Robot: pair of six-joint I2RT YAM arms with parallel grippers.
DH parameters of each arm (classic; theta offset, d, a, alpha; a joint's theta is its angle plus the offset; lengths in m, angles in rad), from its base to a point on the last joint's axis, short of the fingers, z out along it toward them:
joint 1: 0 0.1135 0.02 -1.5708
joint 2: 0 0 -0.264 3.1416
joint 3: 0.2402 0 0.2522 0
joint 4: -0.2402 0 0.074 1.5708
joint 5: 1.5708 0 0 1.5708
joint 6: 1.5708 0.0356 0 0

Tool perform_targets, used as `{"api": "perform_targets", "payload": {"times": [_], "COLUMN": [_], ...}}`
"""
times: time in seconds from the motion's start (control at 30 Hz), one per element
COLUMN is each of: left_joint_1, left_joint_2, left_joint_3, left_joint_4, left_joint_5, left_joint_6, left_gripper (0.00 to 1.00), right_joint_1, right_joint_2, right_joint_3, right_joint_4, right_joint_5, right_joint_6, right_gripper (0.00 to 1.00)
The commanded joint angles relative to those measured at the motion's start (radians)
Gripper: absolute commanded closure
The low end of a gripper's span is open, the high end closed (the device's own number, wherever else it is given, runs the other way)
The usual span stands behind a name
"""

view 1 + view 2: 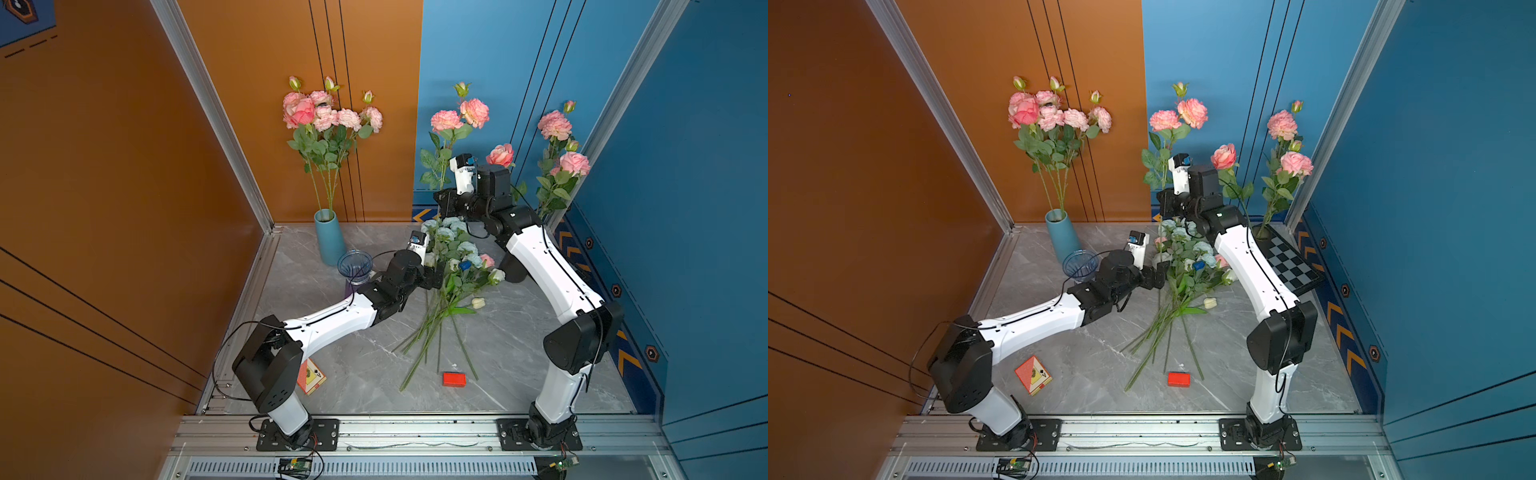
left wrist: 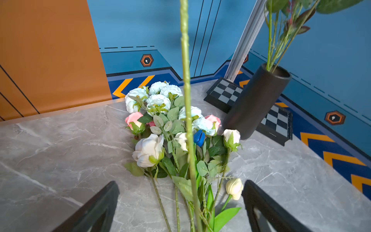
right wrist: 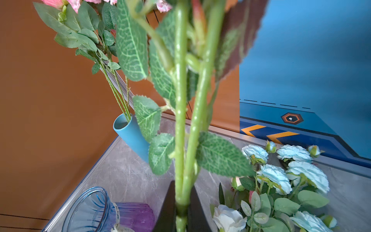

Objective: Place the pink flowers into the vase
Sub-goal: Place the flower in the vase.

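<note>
1. My left gripper (image 2: 180,202) hovers low over the heap of blue and white flowers (image 1: 453,257) on the desk (image 1: 332,332), jaws spread wide, holding nothing.
2. My right gripper (image 3: 181,209) has its jaws pinched on the pink flowers (image 1: 459,114): stems near upright, long axis vertical, heads up.
3. The blue vase (image 1: 329,241), already holding pink stems, stands to my left by the back wall, nearer my left arm, I think.
</note>
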Motion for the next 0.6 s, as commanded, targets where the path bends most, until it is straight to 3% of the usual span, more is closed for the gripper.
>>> {"api": "perform_targets", "payload": {"times": [0.0,0.37,0.57], "left_joint_1": [-0.014,-0.059,-0.082], "left_joint_2": [-0.038,-0.032,0.014], "left_joint_3": [-0.006,0.012,0.05], "left_joint_4": [0.006,0.109,0.147], "left_joint_5": [0.011,0.036,0.06], "left_joint_6": [0.083,0.203,0.252], "left_gripper": [0.01,0.01,0.01], "right_joint_1": [-0.008,-0.087,-0.198], "right_joint_2": [-0.111,-0.346,-0.434], "right_joint_3": [0.012,-0.086,-0.195], "right_joint_4": [-0.025,-0.009,0.156], "right_joint_5": [0.06,0.221,0.26], "right_joint_6": [-0.119,-0.314,-0.345], "right_gripper": [1.0,1.0,1.0]}}
